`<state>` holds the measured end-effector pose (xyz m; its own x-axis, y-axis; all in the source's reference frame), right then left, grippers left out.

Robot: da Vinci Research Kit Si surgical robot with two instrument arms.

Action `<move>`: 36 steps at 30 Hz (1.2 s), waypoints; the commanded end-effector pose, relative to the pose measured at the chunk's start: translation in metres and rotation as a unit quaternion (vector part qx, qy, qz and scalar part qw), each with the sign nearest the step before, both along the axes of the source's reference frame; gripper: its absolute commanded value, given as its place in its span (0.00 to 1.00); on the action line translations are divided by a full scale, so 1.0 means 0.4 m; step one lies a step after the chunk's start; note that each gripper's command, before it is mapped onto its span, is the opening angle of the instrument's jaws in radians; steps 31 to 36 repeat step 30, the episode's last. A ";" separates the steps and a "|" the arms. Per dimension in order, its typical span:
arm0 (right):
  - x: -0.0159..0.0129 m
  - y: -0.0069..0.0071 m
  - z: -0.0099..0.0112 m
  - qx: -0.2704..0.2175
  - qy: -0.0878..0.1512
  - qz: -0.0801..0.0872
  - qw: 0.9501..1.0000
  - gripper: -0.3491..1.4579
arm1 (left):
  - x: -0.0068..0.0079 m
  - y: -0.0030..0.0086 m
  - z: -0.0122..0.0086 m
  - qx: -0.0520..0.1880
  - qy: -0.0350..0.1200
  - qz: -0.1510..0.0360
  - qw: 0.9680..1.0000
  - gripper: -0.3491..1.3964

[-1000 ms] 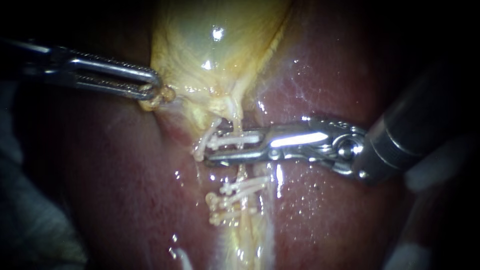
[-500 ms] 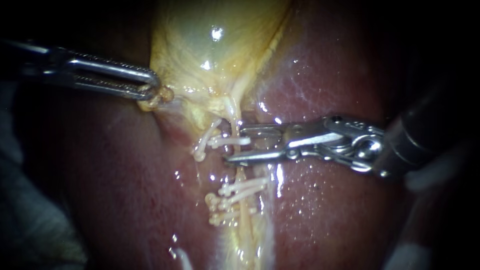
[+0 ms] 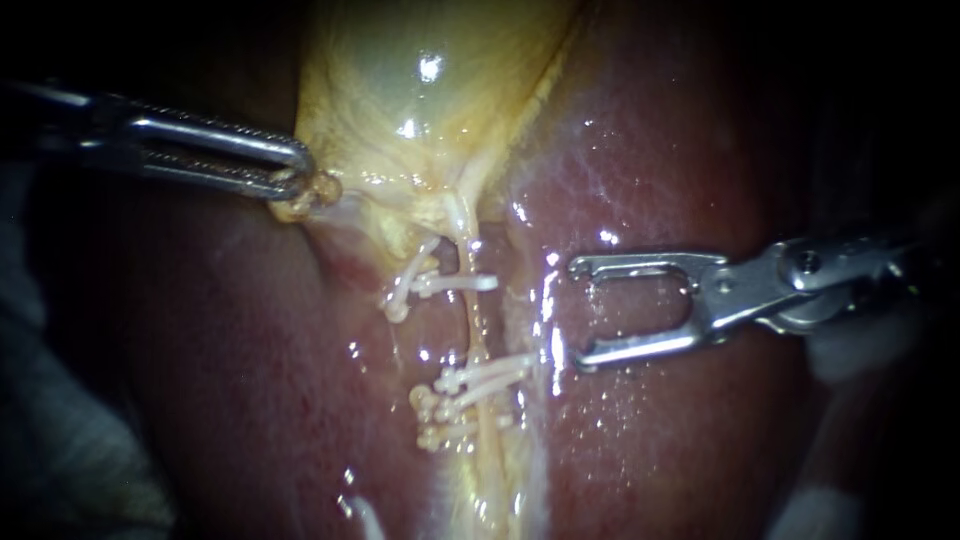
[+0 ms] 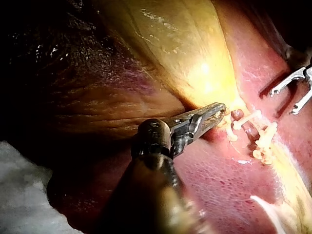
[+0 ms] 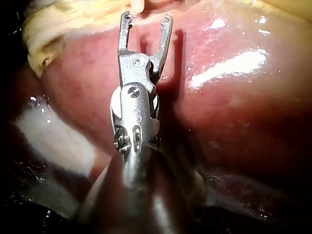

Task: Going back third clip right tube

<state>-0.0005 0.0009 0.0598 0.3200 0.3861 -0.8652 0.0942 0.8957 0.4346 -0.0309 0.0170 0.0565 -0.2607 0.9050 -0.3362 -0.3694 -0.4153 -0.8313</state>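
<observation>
Back from the tube [image 3: 472,320] has come my right instrument [image 3: 578,312]. A second ago its jaws straddled the upper clip [image 3: 460,283]; now they stand wide open and empty over the liver [image 3: 650,450], apart from the tube on its right side. That clip has stayed where it was, lying across the tube just below the gallbladder [image 3: 430,100]. The lower clips [image 3: 480,378] sit further down the same tube. My left instrument [image 3: 300,172] has barely shifted. Its jaws are closed on a fold at the gallbladder's edge and hold it out to the left.

What worries me is the open pair. The lower jaw tip lies near the ends of the lower clips. A drift toward the tube could hook one and drag it loose, or nick the tube itself. Either tip could also scrape the wet liver if I dip while pulling out. On the other side, a harder pull by my left instrument might tear the thin fold it holds. Letting go would slacken the tube and shift all the clips.

Several things are not clear to me:
- Whether the upper clip has closed fully round the tube, since its far side is out of sight.
- Whether the lower jaw touches the liver or hangs just above it.
- Which tube is the right one, because a second, slanted clip crowds the upper one.
- Both shafts, which run off into the dark.
</observation>
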 end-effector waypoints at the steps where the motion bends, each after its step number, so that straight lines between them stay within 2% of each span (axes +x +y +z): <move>1: 0.0001 0.0002 -0.0009 -0.001 -0.007 -0.005 1.000 0.46 | -0.0001 0.0000 0.0001 0.000 0.000 0.000 1.000 0.00; 3: -0.0004 0.0007 -0.0025 -0.003 -0.015 -0.010 1.000 0.46 | -0.0002 0.0001 0.0002 0.000 0.000 0.000 1.000 0.00; 7: -0.0013 0.0014 -0.0039 -0.006 -0.017 -0.009 1.000 0.46 | -0.0007 0.0003 0.0013 -0.001 0.000 0.000 1.000 0.00; 14: -0.0019 0.0018 -0.0042 -0.007 -0.019 -0.006 1.000 0.46 | -0.0043 0.0004 0.0094 -0.007 0.003 -0.002 1.000 0.00; 19: -0.0019 0.0018 -0.0042 -0.007 -0.019 -0.006 1.000 0.46 | -0.0074 0.0003 0.0134 -0.004 0.005 -0.004 1.000 0.00; 22: -0.0019 0.0018 -0.0042 -0.009 -0.018 -0.007 1.000 0.47 | -0.0080 0.0002 0.0139 0.000 0.005 -0.003 1.000 0.00; 36: -0.0015 0.0017 -0.0041 -0.009 -0.018 -0.007 1.000 0.47 | -0.0063 0.0007 0.0129 0.001 0.003 -0.001 1.000 0.00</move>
